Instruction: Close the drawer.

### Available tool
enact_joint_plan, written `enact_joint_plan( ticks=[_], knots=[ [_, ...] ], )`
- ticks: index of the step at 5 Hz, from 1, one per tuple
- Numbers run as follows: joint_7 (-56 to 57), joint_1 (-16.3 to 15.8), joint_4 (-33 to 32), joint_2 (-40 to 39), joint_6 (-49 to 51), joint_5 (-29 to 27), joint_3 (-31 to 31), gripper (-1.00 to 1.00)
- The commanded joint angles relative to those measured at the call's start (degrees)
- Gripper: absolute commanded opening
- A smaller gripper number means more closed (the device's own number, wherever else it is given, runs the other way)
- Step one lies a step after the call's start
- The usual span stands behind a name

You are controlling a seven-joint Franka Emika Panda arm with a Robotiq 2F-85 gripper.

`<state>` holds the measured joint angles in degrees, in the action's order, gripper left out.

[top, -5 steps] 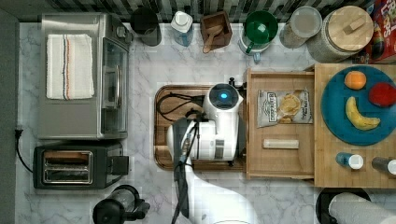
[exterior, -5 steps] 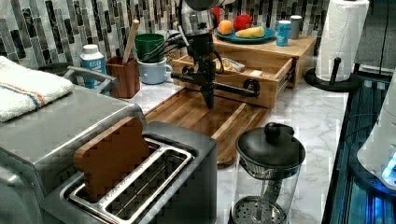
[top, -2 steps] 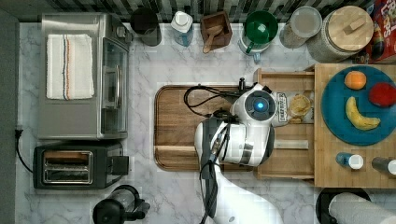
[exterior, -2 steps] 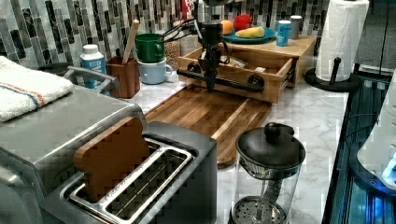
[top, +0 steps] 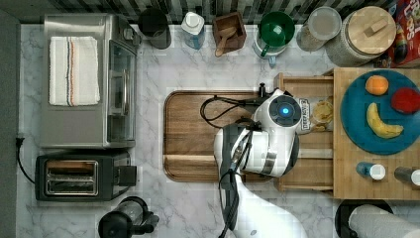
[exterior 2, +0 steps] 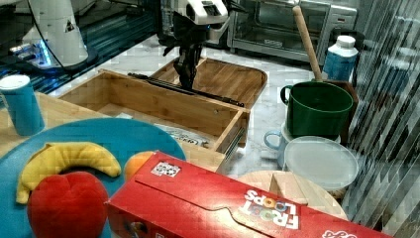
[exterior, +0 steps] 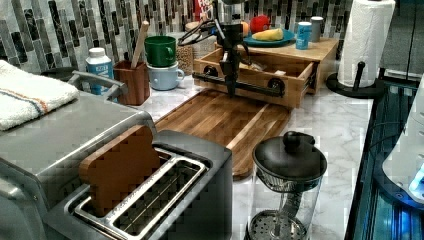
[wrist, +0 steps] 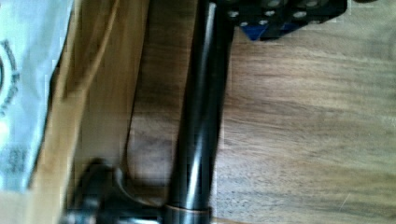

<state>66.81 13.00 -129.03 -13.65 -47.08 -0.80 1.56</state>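
The drawer (top: 317,166) is a shallow light-wood tray pulled out from under the block top, toward the top view's left. A dark bar handle (exterior: 255,89) runs along its front. My gripper (exterior: 231,89) points straight down and looks shut, its tip against the handle near the middle. The right view has the gripper (exterior 2: 187,82) meeting the handle (exterior 2: 218,99) on the drawer's (exterior 2: 148,101) outer side. In the wrist view the gripper (wrist: 280,18) sits right beside the handle (wrist: 201,116). The arm's wrist (top: 283,111) hides the drawer front from above.
A snack bag (top: 319,111) lies in the drawer. The brown cutting board (top: 198,134) lies just in front of the handle. The block top (top: 346,183) carries a blue plate (top: 356,129) of fruit. Mugs (top: 275,29), a glass press (exterior: 287,175) and a paper towel roll (exterior: 365,40) stand around.
The arm has moved toward the top view's right, from over the cutting board to the drawer front. The drawer has slid in a little the same way.
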Motion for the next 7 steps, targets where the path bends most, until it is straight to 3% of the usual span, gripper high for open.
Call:
enact_joint_plan(
  ticks=[1,4,7],
  knots=[
    [11.17,10.95,13.54,-3.68,0.89,0.32,-8.02,-1.0],
    [20.25,16.69,26.35,-11.27,2.87,-2.53,-11.7,-1.0],
    [20.33,18.19,26.89,-11.32,2.82,-1.96,-11.28,-1.0]
  ],
)
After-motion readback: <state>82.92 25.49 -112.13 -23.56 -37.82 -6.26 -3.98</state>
